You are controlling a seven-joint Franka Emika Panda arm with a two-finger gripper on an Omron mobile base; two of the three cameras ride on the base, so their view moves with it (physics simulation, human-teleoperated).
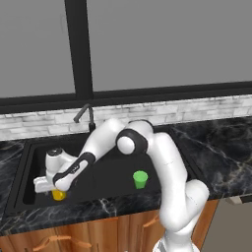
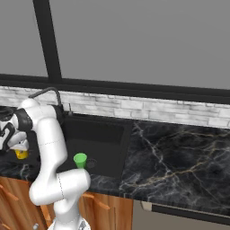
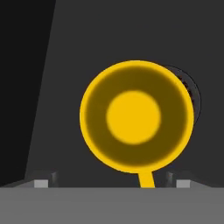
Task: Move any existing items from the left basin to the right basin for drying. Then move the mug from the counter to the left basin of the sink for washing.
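The yellow mug [image 1: 59,195] [image 2: 21,154] stands upright on the floor of the left basin [image 1: 34,162] of the black sink. In the hand view I look straight down into the mug [image 3: 135,116], its handle toward the bottom of the picture. My gripper [image 1: 56,189] [image 2: 18,147] [image 3: 111,183] hovers just above it, open, with its fingertips [image 3: 41,183] spread wide on either side and nothing held. The green cup [image 1: 140,179] [image 2: 80,160] stands upright in the right basin [image 1: 118,183] [image 2: 101,139], apart from the arm.
A dark curved faucet [image 1: 83,116] [image 2: 47,94] rises behind the sink's divider. The left basin's drain [image 3: 193,94] peeks out beside the mug. Black marble counter [image 1: 219,147] [image 2: 179,152] stretches to the right, backed by a brick wall strip and a window.
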